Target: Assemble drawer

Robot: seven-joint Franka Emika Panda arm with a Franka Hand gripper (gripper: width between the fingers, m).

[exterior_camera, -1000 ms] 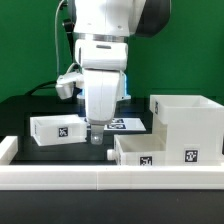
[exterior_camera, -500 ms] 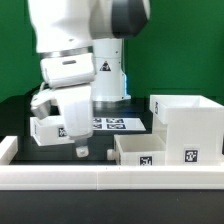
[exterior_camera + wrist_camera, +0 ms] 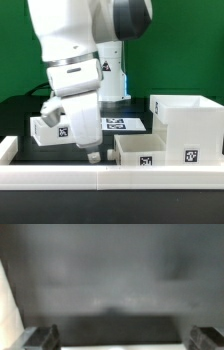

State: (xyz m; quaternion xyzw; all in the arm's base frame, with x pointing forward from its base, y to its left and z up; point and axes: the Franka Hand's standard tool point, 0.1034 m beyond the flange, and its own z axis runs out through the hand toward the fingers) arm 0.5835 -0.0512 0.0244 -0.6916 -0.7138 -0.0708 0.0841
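The claw hangs low over the table, tipped off the vertical, with its tips close above the dark surface. In the wrist view its two fingers stand wide apart with nothing between them, only bare, blurred table beneath

The white arm rises above the claw and fills much of the exterior view. The black table spreads out under the claw on all sides. A long low white rail runs across the whole scene on the camera's side of the claw, just past the fingertips

The drawer lies in three separate pieces, and the claw touches none of them. The tall casing stands upright well off to the exterior view's right of the claw, its top open. The near tray sits open side up between the claw and the casing, near the claw on the exterior view's right, with a square tag on its front wall. I cannot tell whether it touches the casing. The far tray rests beyond the claw toward the exterior view's left, partly hidden by the wrist, with a tag on its facing side

The marker board lies flat on the table beyond the claw, partly covered by the arm
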